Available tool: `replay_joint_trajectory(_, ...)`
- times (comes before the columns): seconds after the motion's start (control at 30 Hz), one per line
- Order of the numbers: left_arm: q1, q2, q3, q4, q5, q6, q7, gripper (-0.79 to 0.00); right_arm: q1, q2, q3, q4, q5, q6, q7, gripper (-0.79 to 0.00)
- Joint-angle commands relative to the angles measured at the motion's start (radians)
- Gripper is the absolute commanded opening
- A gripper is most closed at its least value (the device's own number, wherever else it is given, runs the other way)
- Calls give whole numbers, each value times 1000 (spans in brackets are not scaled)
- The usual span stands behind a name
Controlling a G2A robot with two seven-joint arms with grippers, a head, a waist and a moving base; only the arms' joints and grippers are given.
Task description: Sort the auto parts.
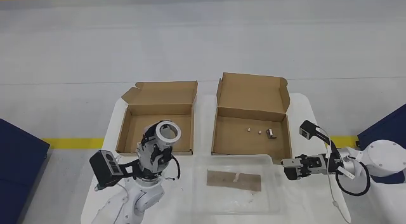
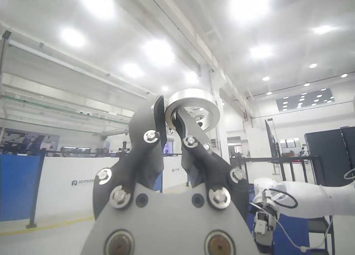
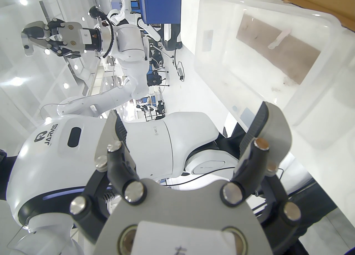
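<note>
Gripping a silver metal ring by its rim, the left gripper points upward, one finger outside the ring and the other passing through its hole. From above, the ring and gripper sit over the near part of the left cardboard box. The right gripper stands wide open and holds nothing, just beside the right wall of a clear plastic bin that contains a brown cardboard sheet. Beyond the bin, the right cardboard box holds a few small parts. Both boxes lie open on the white table.
</note>
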Motion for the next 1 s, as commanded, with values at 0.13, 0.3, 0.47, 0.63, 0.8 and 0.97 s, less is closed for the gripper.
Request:
replay_joint_trajectory(0.13, 8, 0, -10, -5, -2, 10, -13, -785, 0, 0, 0, 0, 0, 0, 0, 0)
replay_joint_trajectory(0.3, 10, 3, -29, -25, 49, 49, -92, -785, 0, 0, 0, 0, 0, 0, 0, 0)
replay_joint_trajectory(0.47, 56, 12, -84, -95, 147, 134, -285, -785, 0, 0, 0, 0, 0, 0, 0, 0)
replay_joint_trajectory(0.63, 89, 18, -134, -99, 199, 201, -486, -785, 0, 0, 0, 0, 0, 0, 0, 0)
replay_joint_trajectory(0.8, 112, 20, -161, -101, 254, 263, -649, -785, 0, 0, 0, 0, 0, 0, 0, 0)
replay_joint_trajectory(0.97, 112, 20, -161, -101, 254, 263, -649, -785, 0, 0, 0, 0, 0, 0, 0, 0)
